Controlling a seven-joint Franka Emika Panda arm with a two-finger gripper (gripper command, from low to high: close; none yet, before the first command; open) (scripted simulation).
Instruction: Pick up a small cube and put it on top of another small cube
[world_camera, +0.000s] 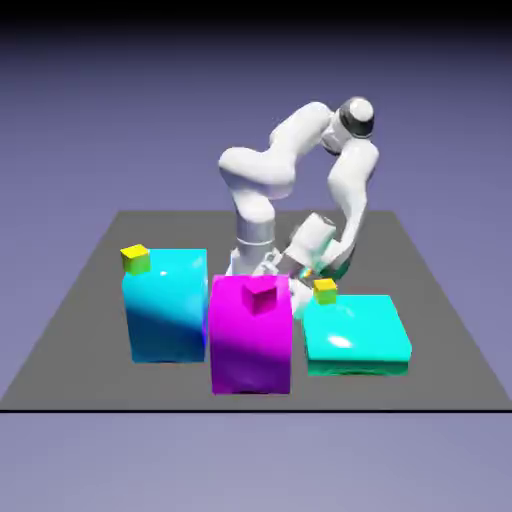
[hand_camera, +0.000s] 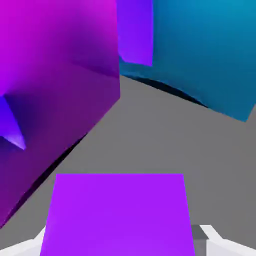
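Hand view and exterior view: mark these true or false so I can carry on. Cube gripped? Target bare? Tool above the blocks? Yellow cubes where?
1. The tool is shut on the small violet cube. True.
2. The tiny magenta cube already carries a cube. False: its top is bare.
3. The tool hangs high above the blocks. False: it is low, behind the big magenta block.
4. A tiny yellow cube sits on the tall cyan block. True.

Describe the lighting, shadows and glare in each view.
Exterior view: a white glare spot on the flat teal block; the big cyan block shades from bright to dark diagonally. Hand view: dark shadow lines under the big magenta block; the held violet cube is evenly lit.
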